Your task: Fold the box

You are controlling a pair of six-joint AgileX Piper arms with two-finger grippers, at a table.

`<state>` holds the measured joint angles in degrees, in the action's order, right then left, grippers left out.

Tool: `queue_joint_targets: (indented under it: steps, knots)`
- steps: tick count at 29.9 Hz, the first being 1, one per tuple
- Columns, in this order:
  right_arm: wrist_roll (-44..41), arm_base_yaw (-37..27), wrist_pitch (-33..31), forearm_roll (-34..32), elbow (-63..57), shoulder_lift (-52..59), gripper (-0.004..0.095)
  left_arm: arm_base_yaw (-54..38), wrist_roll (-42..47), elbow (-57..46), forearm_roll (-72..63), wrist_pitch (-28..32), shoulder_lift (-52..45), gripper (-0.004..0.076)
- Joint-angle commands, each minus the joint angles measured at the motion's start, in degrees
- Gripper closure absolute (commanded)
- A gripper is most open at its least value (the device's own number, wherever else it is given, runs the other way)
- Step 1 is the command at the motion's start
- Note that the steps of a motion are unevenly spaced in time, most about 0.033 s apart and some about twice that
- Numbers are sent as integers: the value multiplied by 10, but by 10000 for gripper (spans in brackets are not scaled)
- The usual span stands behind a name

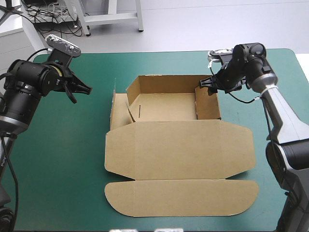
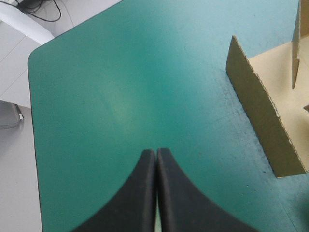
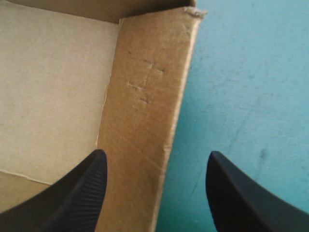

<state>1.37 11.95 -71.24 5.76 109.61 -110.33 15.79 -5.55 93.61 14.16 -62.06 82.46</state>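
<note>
- High view: the box (image 1: 164, 106) sits mid-frame on the worktop (image 1: 63, 159), with its lid (image 1: 178, 150) flat below. The left pincer (image 1: 86, 89) waits clear at the left.
- Left wrist view: pressed together over bare teal-green cover, box off to its side.
- Right wrist view: the right pincer (image 3: 154, 164) is spread and straddles the right wall (image 3: 145, 111), likely to tuck it.

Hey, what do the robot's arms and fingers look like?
Both arms have rounded black joints; the right arm also has long pale grey links, and the left arm shows bulky black cylinders. The fingers are broad black curved fins, finely ribbed in the right wrist view.
</note>
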Motion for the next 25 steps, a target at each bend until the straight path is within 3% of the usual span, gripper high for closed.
queue_joint_targets:
  steps: [1,6,9,12,15,20,25]
  knots:
    - [-1,-2,-5,18,13,-6,346,1,6,14,12,11,-5,734]
    - [-14,-2,-5,28,13,-46,348,1,3,14,12,-4,15,734]
    - [-14,-2,-5,51,13,-59,399,1,-8,14,22,-15,29,734]
    - [-14,-2,-5,51,13,-62,593,0,-15,14,34,-18,38,734]
    - [-14,-2,-5,44,13,-62,924,-10,-14,14,36,-17,41,734]
    - [-5,-7,-5,43,13,-59,928,-61,-7,14,9,-16,42,734]
    - [12,-7,-5,66,15,-35,928,-168,-16,14,-100,-15,42,734]
